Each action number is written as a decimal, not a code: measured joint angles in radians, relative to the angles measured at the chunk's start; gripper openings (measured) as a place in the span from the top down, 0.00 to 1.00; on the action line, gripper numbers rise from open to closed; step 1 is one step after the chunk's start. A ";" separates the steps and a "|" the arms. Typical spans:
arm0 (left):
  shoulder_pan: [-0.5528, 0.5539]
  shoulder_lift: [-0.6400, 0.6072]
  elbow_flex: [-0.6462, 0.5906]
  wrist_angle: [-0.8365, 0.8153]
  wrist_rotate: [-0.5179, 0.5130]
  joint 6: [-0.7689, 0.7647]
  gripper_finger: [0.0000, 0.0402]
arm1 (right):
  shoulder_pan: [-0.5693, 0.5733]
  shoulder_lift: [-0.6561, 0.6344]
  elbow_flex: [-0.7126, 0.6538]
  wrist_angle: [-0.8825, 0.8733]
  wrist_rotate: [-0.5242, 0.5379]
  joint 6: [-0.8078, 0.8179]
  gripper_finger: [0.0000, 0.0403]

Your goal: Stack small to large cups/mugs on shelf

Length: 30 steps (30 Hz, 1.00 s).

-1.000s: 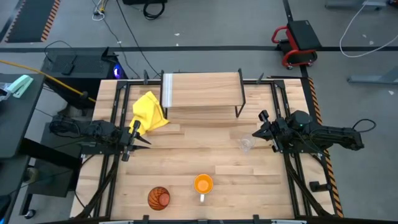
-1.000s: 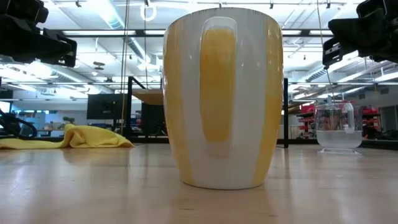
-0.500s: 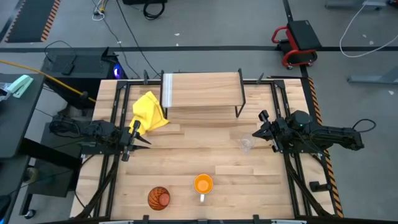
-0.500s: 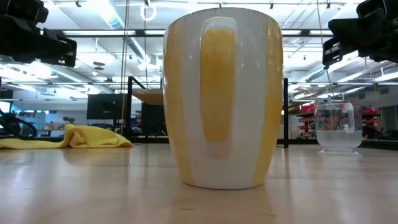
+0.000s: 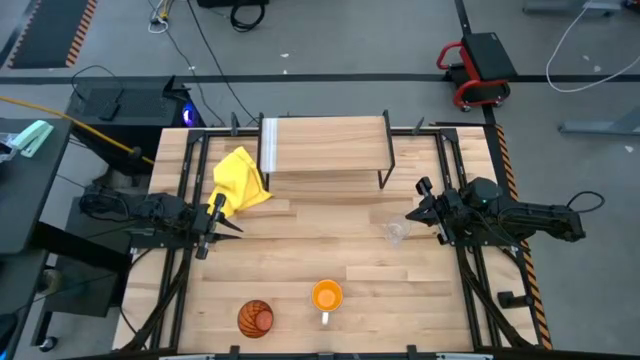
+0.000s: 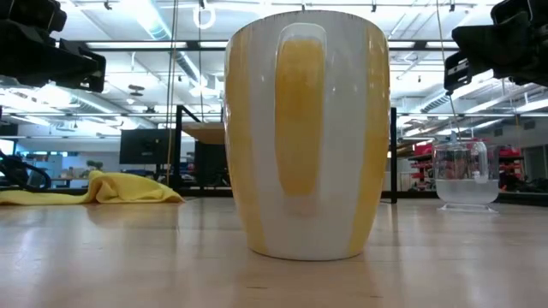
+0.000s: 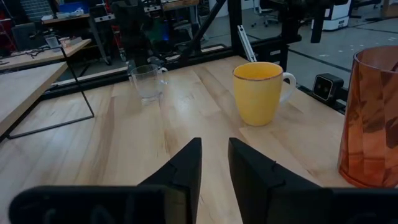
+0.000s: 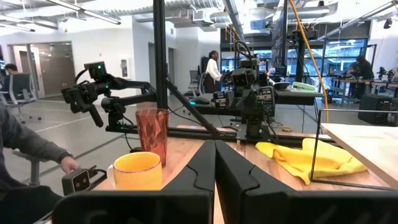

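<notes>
The small clear cup [image 5: 396, 233] stands upright on the table right of centre, just in front of my right gripper [image 5: 412, 218], which is shut and touches nothing. The orange mug [image 5: 327, 296] with a white handle stands near the front edge. The ribbed brown-orange tumbler [image 5: 256, 318] stands to its left. The light-wood shelf [image 5: 325, 145] stands on thin black legs at the far middle. My left gripper [image 5: 222, 224] hovers open at the table's left side, apart from everything. The left wrist view shows the cup [image 7: 148, 81], mug [image 7: 258, 92] and tumbler [image 7: 372, 118] ahead of it.
A crumpled yellow cloth [image 5: 240, 180] lies left of the shelf, close to my left gripper. Black frame rails [image 5: 183, 250] run along both table sides. In the right wrist view a person's sleeve [image 8: 28, 149] shows beyond the table's left side. Bare tabletop [image 5: 310, 240] lies between the arms.
</notes>
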 joint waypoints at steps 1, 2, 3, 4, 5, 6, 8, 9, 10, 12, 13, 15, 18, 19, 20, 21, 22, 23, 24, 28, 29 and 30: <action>0.000 0.000 0.000 0.000 0.000 0.000 0.77 | 0.000 0.000 0.000 0.000 0.000 0.000 0.97; 0.000 0.000 0.000 0.000 0.000 0.000 0.77 | 0.000 0.000 0.000 0.000 0.000 0.000 0.97; 0.000 0.000 0.000 0.000 0.000 0.000 0.77 | 0.000 0.000 0.000 0.000 0.000 0.000 0.97; 0.000 0.000 0.000 0.000 0.000 0.000 0.78 | 0.000 0.000 0.000 0.000 0.000 0.000 0.97; 0.000 0.000 0.000 0.000 0.000 0.000 0.78 | 0.000 0.000 0.000 0.000 0.000 0.000 0.97; 0.000 0.000 0.000 0.000 0.000 0.000 0.78 | 0.000 0.000 0.000 0.000 0.000 0.000 0.97; 0.000 0.000 0.000 0.000 0.000 0.000 0.79 | 0.000 0.000 0.000 0.000 0.000 0.000 0.97; 0.000 0.000 0.000 0.000 0.000 0.000 0.79 | 0.000 0.000 0.000 0.000 0.000 0.000 0.97; 0.000 0.000 0.000 0.000 0.000 0.000 0.79 | 0.000 0.000 0.000 0.000 0.000 0.000 0.97; 0.000 0.000 0.000 0.000 0.000 0.000 0.79 | 0.000 0.000 0.000 0.000 0.000 0.000 0.97; 0.000 0.000 0.000 0.000 0.000 0.000 0.79 | 0.000 0.000 0.000 0.000 0.000 0.000 0.97; 0.000 0.000 0.000 0.000 0.000 0.000 0.78 | 0.000 0.000 0.000 0.000 0.000 0.000 0.97; 0.000 0.000 0.000 0.000 0.000 0.000 0.77 | 0.000 0.000 0.000 0.000 0.000 0.000 0.97; 0.000 0.000 0.000 0.000 0.000 0.000 0.77 | 0.000 0.000 0.000 0.000 0.000 0.000 0.97; 0.000 0.000 0.000 0.000 0.000 0.000 0.77 | 0.000 0.000 0.000 0.000 0.000 0.000 0.97; 0.000 0.000 0.000 0.000 0.000 0.000 0.78 | 0.000 0.000 0.000 0.000 0.000 0.000 0.97; 0.000 0.000 0.000 0.000 0.000 0.000 0.78 | 0.000 0.000 0.000 0.000 0.000 0.000 0.97; 0.000 0.000 0.000 0.000 0.000 0.000 0.78 | 0.000 0.000 0.000 0.000 0.000 0.000 0.97; 0.000 0.000 0.000 0.000 0.000 0.000 0.79 | 0.000 0.000 0.000 0.000 0.000 0.000 0.97; 0.000 0.000 0.000 0.000 0.000 0.000 0.79 | 0.000 0.000 0.000 0.000 0.000 0.000 0.97; 0.000 0.000 0.000 0.000 0.000 0.000 0.79 | 0.000 0.000 0.000 0.000 0.000 0.000 0.97; 0.000 0.000 0.000 0.000 0.000 0.000 0.79 | 0.000 0.000 0.000 0.000 0.000 0.000 0.97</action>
